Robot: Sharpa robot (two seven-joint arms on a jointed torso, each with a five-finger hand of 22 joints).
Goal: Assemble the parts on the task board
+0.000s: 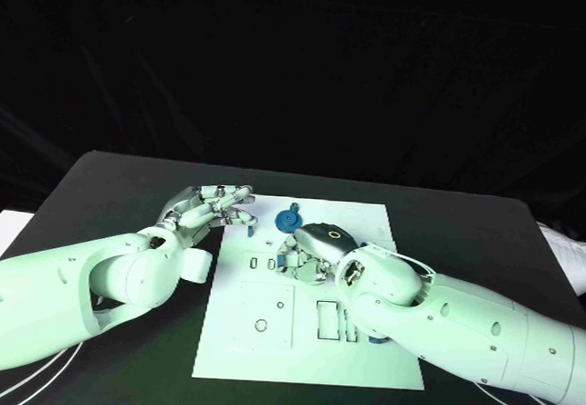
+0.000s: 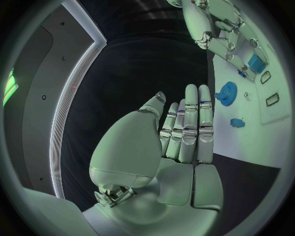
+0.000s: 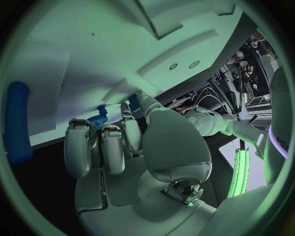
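**Fingers: left straight and empty, right curled over the board**

Left hand (image 1: 211, 207) fingers (image 2: 191, 118) are extended, side by side, holding nothing. The hand sits at the task board's (image 1: 286, 344) far-left edge, over the black table (image 1: 122, 194).

Right hand (image 1: 320, 250) fingers (image 3: 101, 142) are curled down over the board's upper middle. Can't tell whether they're pinching the blue square block; the contact point is hidden under the hand.

Parts:
- blue gear (image 1: 287, 220) lies flat on the board near its far edge, between the two hands, just off the left fingertips
- small blue piece (image 2: 238, 123) on the board near the gear
- blue square block (image 2: 256, 63) between the right hand's thumb and fingertips
- blue cylinder (image 3: 18, 123) at the board's right edge, by the right forearm
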